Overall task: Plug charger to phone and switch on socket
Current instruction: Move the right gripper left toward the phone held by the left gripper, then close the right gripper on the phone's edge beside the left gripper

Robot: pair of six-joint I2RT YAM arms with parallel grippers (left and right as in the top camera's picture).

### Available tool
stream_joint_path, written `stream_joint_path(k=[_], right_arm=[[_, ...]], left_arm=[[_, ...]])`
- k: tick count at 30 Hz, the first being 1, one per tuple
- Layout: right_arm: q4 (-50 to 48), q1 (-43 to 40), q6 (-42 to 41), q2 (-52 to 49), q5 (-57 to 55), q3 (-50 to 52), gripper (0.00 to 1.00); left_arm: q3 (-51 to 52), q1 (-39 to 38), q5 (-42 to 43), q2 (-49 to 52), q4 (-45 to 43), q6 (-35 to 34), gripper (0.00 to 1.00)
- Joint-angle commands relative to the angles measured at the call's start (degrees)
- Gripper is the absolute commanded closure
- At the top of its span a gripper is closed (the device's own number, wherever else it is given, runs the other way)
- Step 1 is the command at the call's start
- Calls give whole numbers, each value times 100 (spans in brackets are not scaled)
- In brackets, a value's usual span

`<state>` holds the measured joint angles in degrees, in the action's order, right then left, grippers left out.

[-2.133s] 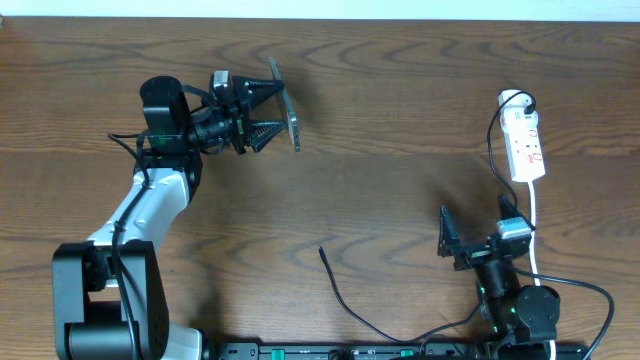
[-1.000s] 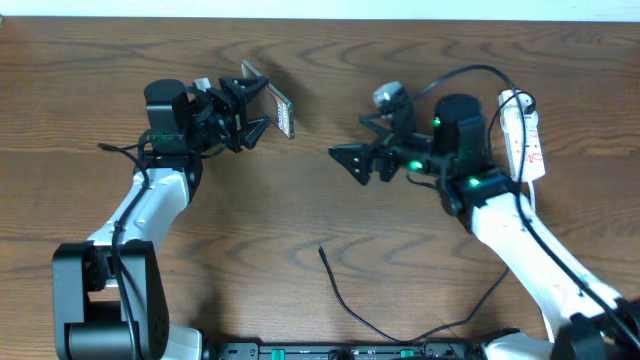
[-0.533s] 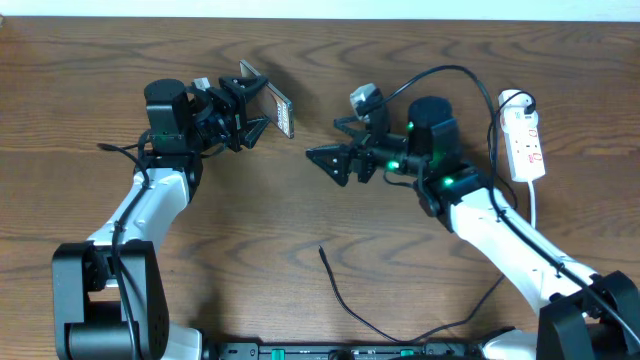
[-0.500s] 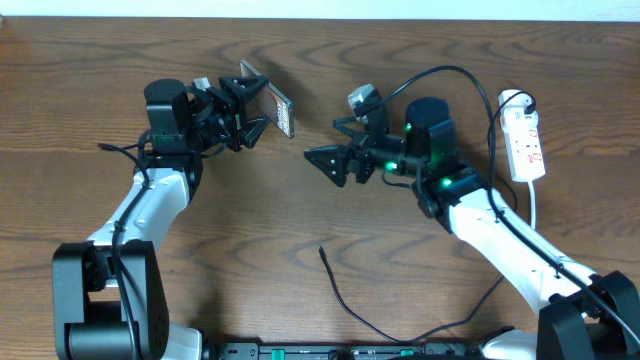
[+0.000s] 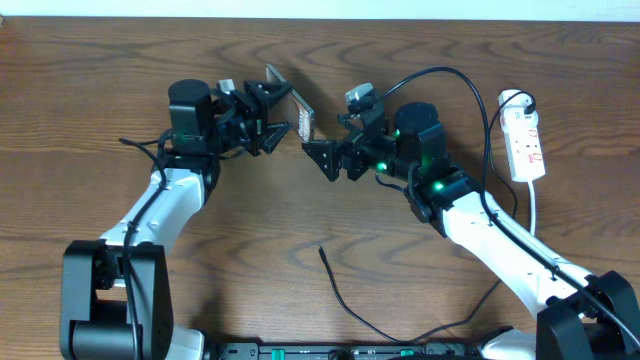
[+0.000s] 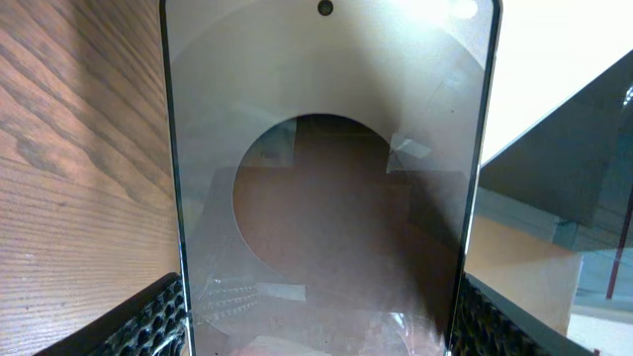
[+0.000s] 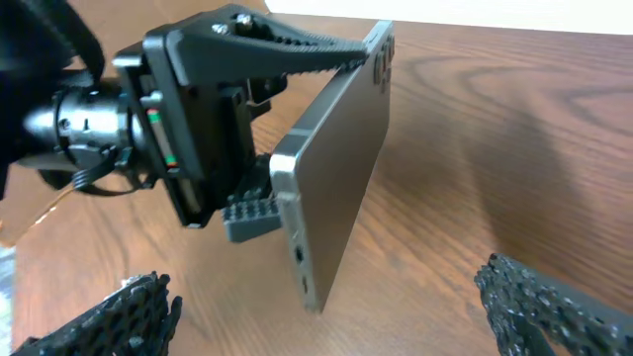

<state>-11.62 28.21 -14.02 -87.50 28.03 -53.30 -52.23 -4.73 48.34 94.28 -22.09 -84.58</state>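
Note:
The phone (image 5: 297, 113) is held up off the table, tilted on edge, with my left gripper (image 5: 277, 112) shut on its two long sides. In the left wrist view its glossy face (image 6: 326, 168) fills the frame between the ribbed pads (image 6: 148, 318). My right gripper (image 5: 335, 143) stands open just right of the phone, facing its end edge (image 7: 300, 259), where a small port shows; nothing is between its fingertips (image 7: 109, 318). The charger (image 5: 340, 295) lies loose on the table near the front, tip (image 5: 322, 250) pointing up-left. The socket (image 5: 526, 146) lies at the far right.
The socket's white cord (image 5: 535, 215) runs down the right side toward the table's front edge. A black cable (image 5: 450, 72) arcs over my right arm. Bare wood lies between the charger tip and both grippers.
My left arm has carried the phone slightly to the right. My right arm has swung left from near the socket and now faces the phone's end at close range.

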Motion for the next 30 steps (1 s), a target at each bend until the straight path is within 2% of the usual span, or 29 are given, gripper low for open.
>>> stream_joint_path(k=[1, 14, 30], right_arm=[[-4, 105, -11, -26, -328, -103, 5], [-15, 264, -13, -26, -813, -101, 12], [114, 264, -11, -26, -1220, -101, 20]], left_arm=[[-153, -87, 153, -105, -68, 94, 93], [-153, -603, 153, -105, -68, 87, 93], [-153, -758, 264, -107, -90, -72, 93]])
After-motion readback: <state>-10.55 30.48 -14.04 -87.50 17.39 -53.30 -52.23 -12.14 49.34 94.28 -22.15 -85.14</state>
